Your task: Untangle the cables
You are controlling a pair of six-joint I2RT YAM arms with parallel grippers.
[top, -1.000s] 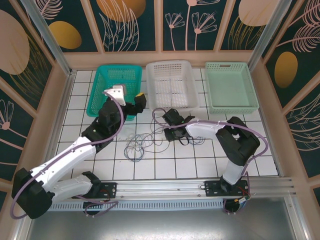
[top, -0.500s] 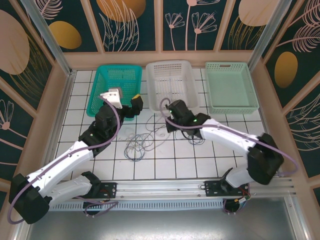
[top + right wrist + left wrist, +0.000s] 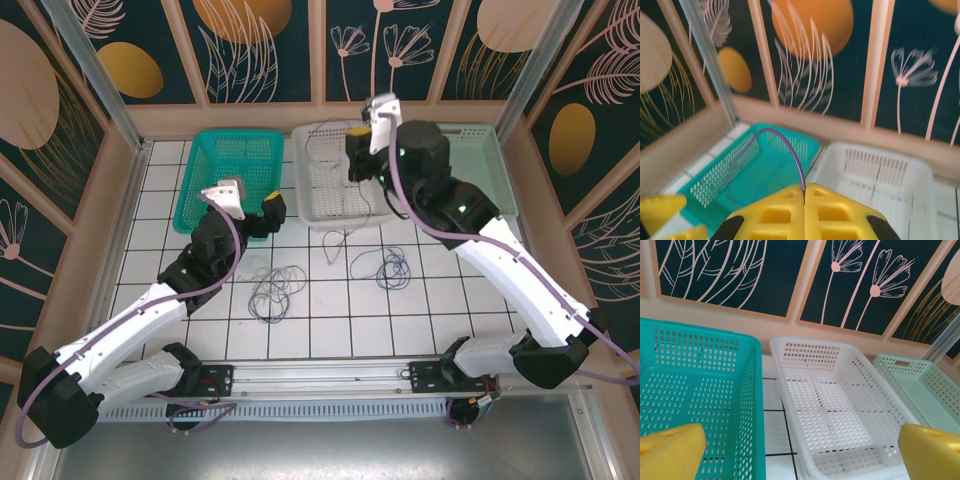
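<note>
From above, the cables (image 3: 278, 290) on the bench (image 3: 200, 330) are way too thin to tell which strand crosses which. The right arm (image 3: 470, 215) hides the right side of the white basket (image 3: 320, 130) and the left edge of the green basket (image 3: 480, 170). The left hand (image 3: 800, 455) has its yellow fingertips (image 3: 670, 452) cropped at the bottom.

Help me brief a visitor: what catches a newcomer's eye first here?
The right hand, up over the white basket, is shut on a thin purple cable arching out of it. Next come the loose cables curled on the tiles, with the left hand open by the teal basket.
</note>
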